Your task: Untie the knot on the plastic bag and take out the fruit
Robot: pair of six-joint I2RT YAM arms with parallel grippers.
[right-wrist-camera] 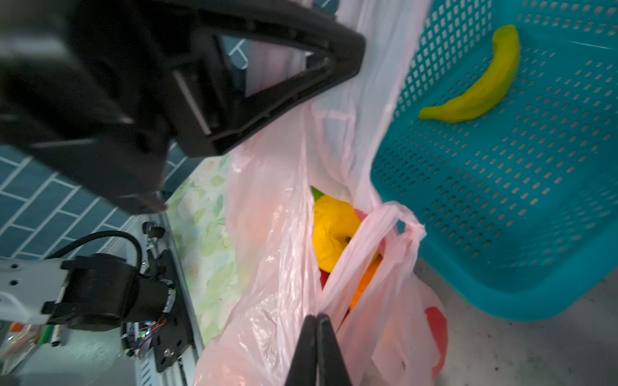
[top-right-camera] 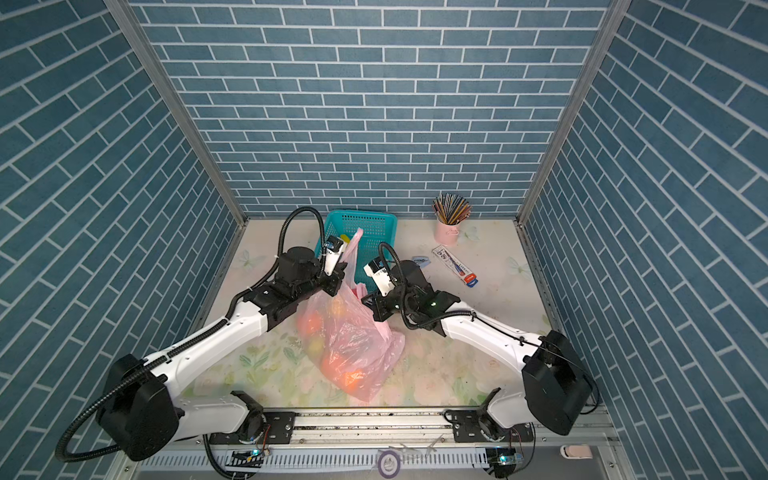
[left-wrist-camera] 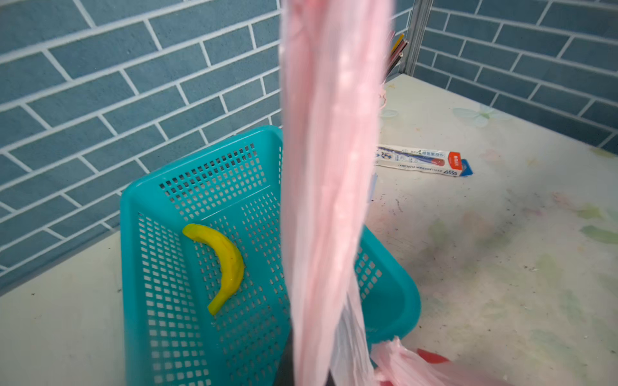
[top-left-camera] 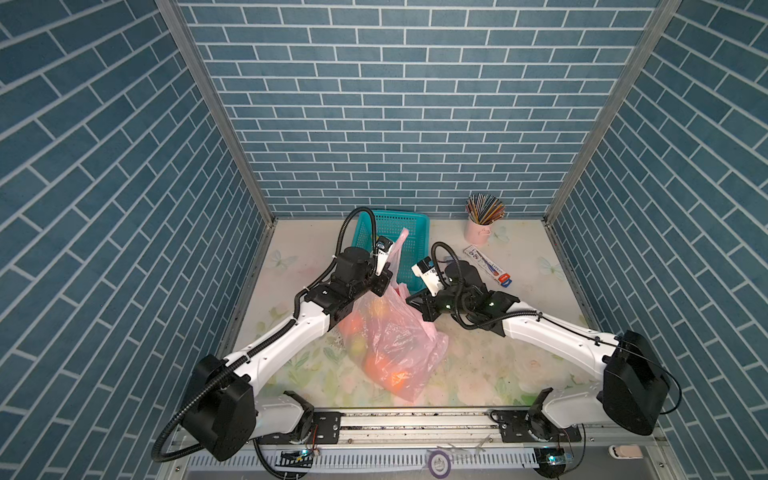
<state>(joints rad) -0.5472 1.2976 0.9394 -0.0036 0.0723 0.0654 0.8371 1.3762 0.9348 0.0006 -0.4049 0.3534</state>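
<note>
My left gripper (top-left-camera: 383,286) pinches the plastic bag (top-left-camera: 390,340) by one raised handle (left-wrist-camera: 331,167), my right gripper (right-wrist-camera: 316,319) clamps its rim — the bag sits mid-table, just near of the teal basket (top-left-camera: 411,232), fruit (right-wrist-camera: 334,230) inside.

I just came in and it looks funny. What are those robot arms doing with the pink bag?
The left jaws pinch one handle strip of the plastic bag and hold it up; the right jaws pinch the opposite edge. The mouth gapes, showing a yellow fruit inside. A banana lies in the teal basket.
</note>
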